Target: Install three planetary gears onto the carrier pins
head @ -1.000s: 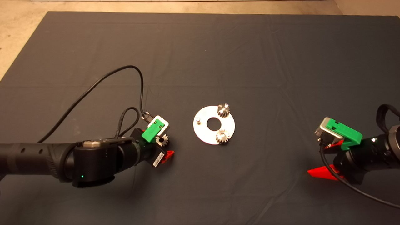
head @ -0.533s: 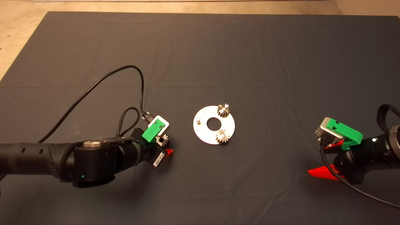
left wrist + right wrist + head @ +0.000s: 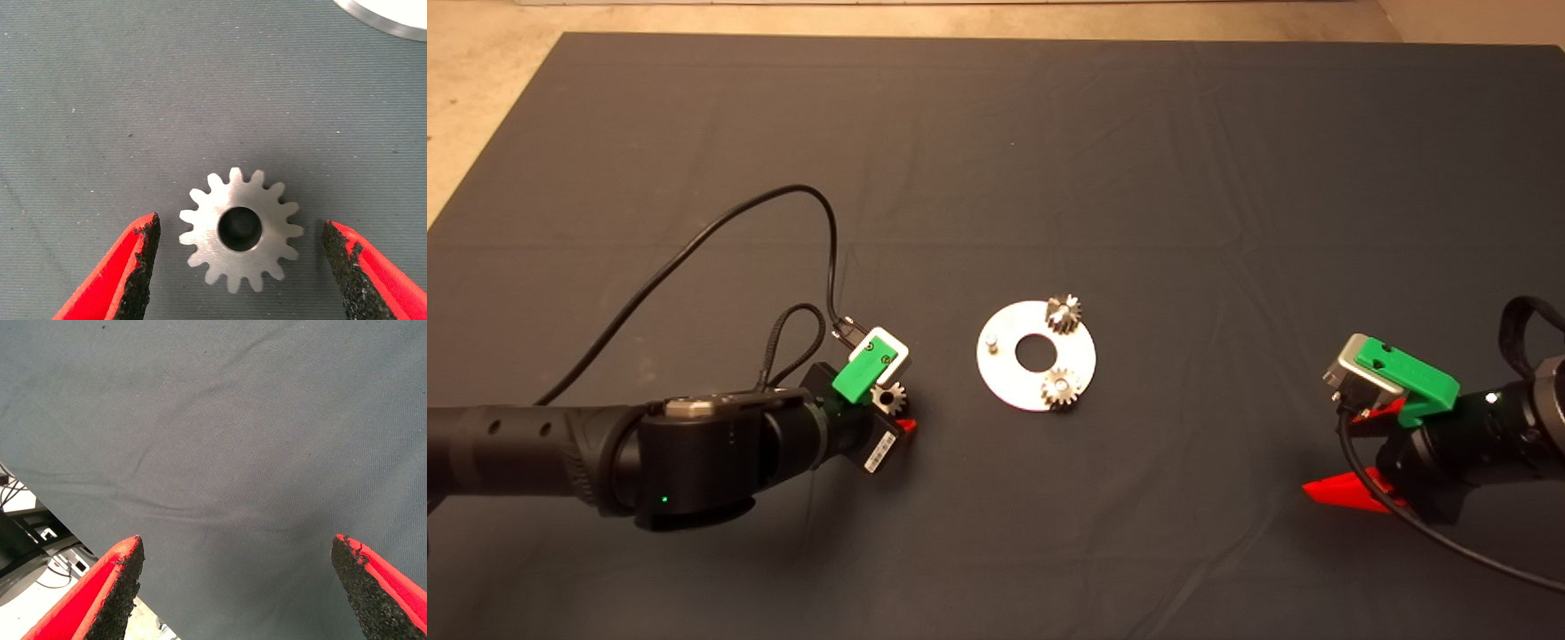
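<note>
Dark mat (image 3: 1049, 133), creased. Left gripper (image 3: 240, 267) is straddling the loose gear (image 3: 240, 230), jaws apart, pads clear of the teeth. We are judging it small, rigid, slick steel; best pinched across opposite teeth. Disc (image 3: 1009, 387): two gears seated, one pin (image 3: 991, 339) bare. Right gripper (image 3: 237, 587) is idling at far right, jaws spread, empty.

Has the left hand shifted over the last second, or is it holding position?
Holding position. The left hand has only been closing its jaws, and its red fingertip shows less beside the loose gear, which has not moved relative to the disc.
</note>
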You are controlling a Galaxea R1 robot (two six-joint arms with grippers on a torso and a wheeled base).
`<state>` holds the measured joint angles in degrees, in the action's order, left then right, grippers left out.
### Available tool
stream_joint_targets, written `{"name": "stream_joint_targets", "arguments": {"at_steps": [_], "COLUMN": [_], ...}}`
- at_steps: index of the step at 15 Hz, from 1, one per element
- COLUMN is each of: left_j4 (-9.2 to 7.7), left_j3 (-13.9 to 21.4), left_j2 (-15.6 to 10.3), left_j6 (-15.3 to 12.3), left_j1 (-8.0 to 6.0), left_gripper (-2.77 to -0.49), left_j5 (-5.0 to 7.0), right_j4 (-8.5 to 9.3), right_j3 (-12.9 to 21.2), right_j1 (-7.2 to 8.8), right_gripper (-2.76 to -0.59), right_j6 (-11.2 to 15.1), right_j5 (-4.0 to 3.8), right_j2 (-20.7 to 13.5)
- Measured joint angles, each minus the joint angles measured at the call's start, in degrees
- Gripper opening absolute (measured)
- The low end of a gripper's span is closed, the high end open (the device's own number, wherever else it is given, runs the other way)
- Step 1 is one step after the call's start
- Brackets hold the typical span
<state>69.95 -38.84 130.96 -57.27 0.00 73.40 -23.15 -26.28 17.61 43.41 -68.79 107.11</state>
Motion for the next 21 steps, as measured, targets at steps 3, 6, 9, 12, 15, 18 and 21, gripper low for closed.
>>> {"name": "stream_joint_targets", "arguments": {"at_steps": [3, 6, 9, 12, 15, 18, 21], "left_j4": [0.09, 0.15, 0.59, 0.59, 0.77, 1.08, 2.52], "left_j3": [-0.1, -0.1, -0.1, -0.1, -0.1, -0.1, -0.1], "left_j2": [0.0, 0.0, 0.0, 0.0, 0.0, 0.0, 0.0], "left_j6": [0.0, 0.0, 0.0, 0.0, 0.0, 0.0, 0.0], "left_j1": [0.0, -0.02, -0.02, 0.0, 0.29, 0.77, 1.4], "left_gripper": [-1.7, -1.72, -1.88, -2.02, -2.02, -2.02, -2.15], "left_j5": [-0.02, -0.05, -0.13, -0.15, -0.26, -0.33, -0.13], "right_j4": [0.0, 0.0, 0.0, 0.0, 0.0, 0.0, 0.0], "right_j3": [0.0, 0.0, 0.0, 0.0, 0.1, 0.2, 0.2], "right_j1": [0.01, 0.02, 0.02, 0.02, 0.02, 0.02, 0.02], "right_gripper": [-1.29, -1.29, -1.29, -1.29, -1.29, -1.29, -1.29], "right_j6": [0.0, 0.0, 0.0, 0.0, 0.0, 0.0, 0.0], "right_j5": [0.0, 0.0, 0.0, 0.0, 0.0, 0.02, 0.03], "right_j2": [0.0, 0.0, 0.0, 0.0, -0.4, -0.5, -0.5]}}
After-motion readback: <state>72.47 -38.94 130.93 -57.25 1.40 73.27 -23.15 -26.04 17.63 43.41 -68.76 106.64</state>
